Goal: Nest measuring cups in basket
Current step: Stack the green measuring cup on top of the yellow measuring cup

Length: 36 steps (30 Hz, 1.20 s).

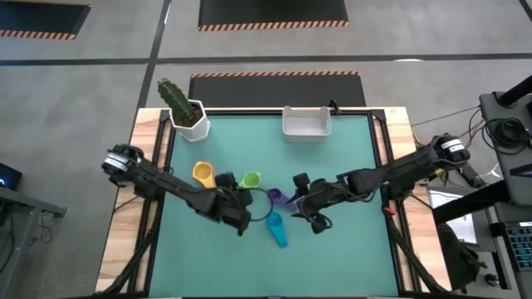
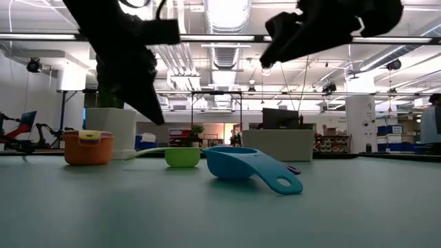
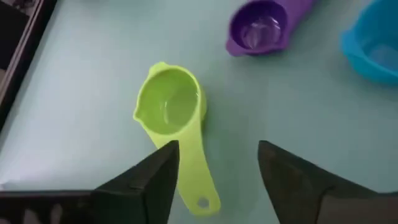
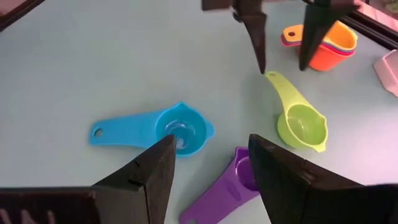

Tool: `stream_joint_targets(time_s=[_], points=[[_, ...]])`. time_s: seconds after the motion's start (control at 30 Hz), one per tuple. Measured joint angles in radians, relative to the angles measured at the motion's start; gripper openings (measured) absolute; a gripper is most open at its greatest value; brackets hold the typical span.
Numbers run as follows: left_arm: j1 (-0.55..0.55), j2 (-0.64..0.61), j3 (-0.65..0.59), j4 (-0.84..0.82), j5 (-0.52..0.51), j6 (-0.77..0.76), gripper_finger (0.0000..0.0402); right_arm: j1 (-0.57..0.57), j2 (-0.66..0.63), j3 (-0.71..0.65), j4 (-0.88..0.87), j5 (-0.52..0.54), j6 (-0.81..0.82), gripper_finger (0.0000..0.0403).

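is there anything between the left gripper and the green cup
Nothing visible. The left gripper hangs open just over the green cup's handle, with bare table between. The purple cup lies off to the side.

In the left wrist view the teal cup (image 3: 374,46) runs off the picture's edge so only part of its bowl shows, and the purple cup (image 3: 261,28) loses its handle past the edge. In the right wrist view the orange stack of cups (image 4: 326,46) sits partly behind the left pincer (image 4: 283,37), whose upper body is cut off, so the colours nested inside cannot all be counted. In the low view the purple cup is almost wholly hidden behind the teal one, and both arms are cropped by the picture's upper edge.
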Motion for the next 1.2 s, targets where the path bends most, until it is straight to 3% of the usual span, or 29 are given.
stream_joint_targets(time_s=[0.23,0.47,0.63,0.87,1.2], points=[[0.093,0.0,-0.047,0.073,0.005,0.004,0.0185,0.002,-0.059,-0.08,0.054,0.005,0.007,0.0189],[0.14,0.0,-0.114,0.181,0.088,0.007,0.0165,0.002,-0.066,-0.094,0.055,0.005,0.003,0.0189],[0.138,-0.011,-0.118,0.183,0.125,-0.012,0.0197,0.002,-0.066,-0.094,0.054,0.005,-0.008,0.0189],[0.151,-0.012,-0.157,0.184,0.068,-0.012,0.0261,0.002,-0.066,-0.094,0.053,0.005,-0.012,0.0189],[0.158,-0.012,-0.235,0.319,0.081,-0.014,0.0231,0.002,-0.065,-0.094,0.05,0.022,-0.016,0.0189]])
